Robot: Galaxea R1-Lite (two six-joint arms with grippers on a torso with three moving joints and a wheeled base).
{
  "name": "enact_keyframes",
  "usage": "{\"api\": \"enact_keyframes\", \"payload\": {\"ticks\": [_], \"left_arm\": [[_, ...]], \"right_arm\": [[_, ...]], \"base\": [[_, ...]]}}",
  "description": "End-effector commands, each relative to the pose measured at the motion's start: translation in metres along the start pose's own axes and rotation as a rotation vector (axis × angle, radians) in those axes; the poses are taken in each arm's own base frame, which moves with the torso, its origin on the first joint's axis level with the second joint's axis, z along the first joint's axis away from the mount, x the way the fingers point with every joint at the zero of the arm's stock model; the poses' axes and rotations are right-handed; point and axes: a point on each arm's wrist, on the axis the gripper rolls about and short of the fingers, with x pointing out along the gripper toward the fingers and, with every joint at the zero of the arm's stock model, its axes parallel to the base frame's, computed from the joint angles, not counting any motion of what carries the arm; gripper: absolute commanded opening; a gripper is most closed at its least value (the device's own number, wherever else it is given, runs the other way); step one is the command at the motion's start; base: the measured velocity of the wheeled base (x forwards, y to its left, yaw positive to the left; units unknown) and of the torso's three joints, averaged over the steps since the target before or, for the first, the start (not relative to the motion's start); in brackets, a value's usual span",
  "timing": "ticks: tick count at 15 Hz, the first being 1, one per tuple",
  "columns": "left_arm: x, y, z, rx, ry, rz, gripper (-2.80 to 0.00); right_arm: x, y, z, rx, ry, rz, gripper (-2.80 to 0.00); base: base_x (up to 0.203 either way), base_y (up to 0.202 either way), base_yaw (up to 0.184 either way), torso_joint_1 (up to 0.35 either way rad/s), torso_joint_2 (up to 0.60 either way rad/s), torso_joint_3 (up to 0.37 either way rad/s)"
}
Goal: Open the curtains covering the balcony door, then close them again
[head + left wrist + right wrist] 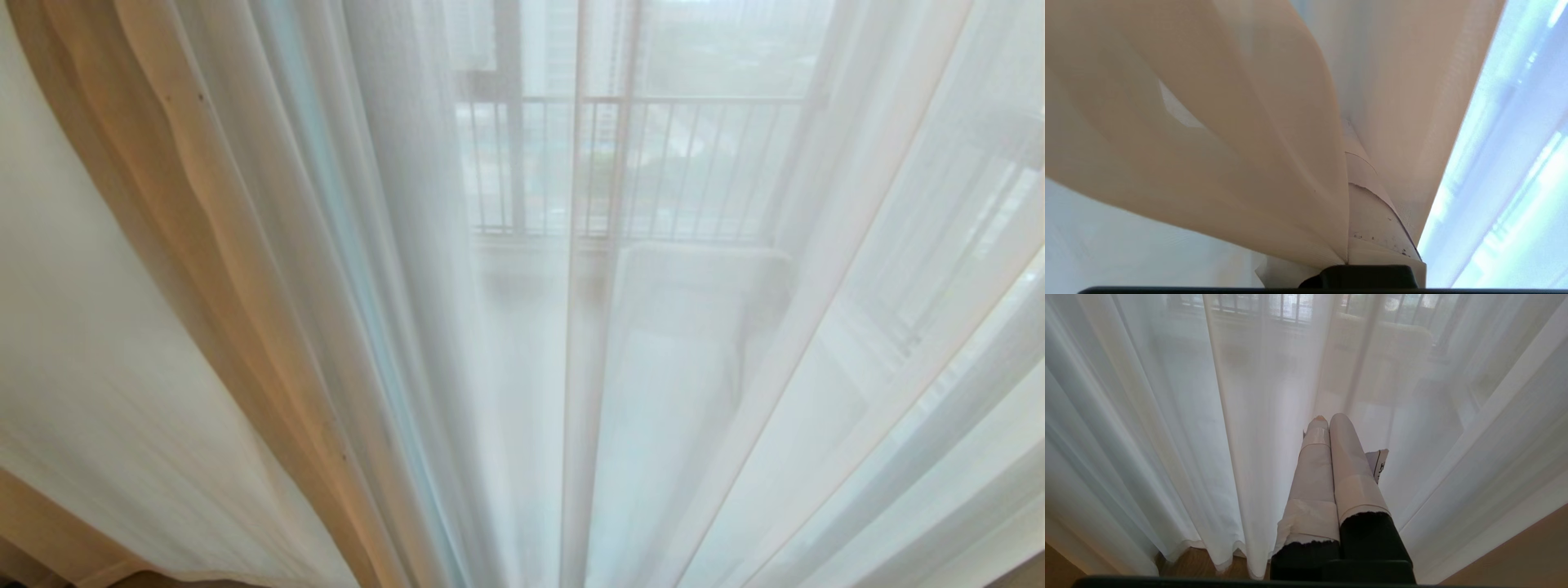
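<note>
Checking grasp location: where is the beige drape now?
In the head view the beige drape hangs on the left beside the sheer curtain; the left hand is shut on its fold.

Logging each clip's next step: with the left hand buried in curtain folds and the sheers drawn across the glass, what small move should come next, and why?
Probably keep the left hand shut on the beige drape bunched in its fingers and draw it sideways toward the robot's left. The sheer curtains cover the balcony door, so nothing is open yet. The right hand hangs shut and empty before the sheers.
</note>
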Motion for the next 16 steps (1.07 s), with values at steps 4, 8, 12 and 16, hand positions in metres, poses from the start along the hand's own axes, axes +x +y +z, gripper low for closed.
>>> {"api": "enact_keyframes", "payload": {"ticks": [4, 8, 12, 16], "left_arm": [[0.004, -0.015, -0.005, 0.023, 0.023, -0.096, -2.80], [-0.003, -0.020, -0.005, 0.078, 0.023, -0.140, -2.80], [-0.024, -0.016, -0.007, 0.095, 0.021, -0.136, -2.80], [-0.048, -0.008, -0.005, 0.099, 0.001, -0.099, -2.80]], "right_arm": [[0.000, 0.000, 0.000, -0.001, -0.001, 0.001, -2.80], [0.000, 0.000, 0.000, -0.001, 0.000, 0.001, -2.80], [0.000, 0.000, 0.000, -0.001, 0.000, 0.001, -2.80], [0.000, 0.000, 0.000, -0.001, 0.001, 0.001, -2.80]], "base": [[0.000, 0.000, 0.000, 0.000, 0.00, 0.000], [0.000, 0.000, 0.000, 0.000, 0.00, 0.000], [0.000, 0.000, 0.000, 0.000, 0.00, 0.000], [0.000, 0.000, 0.000, 0.000, 0.00, 0.000]]}}
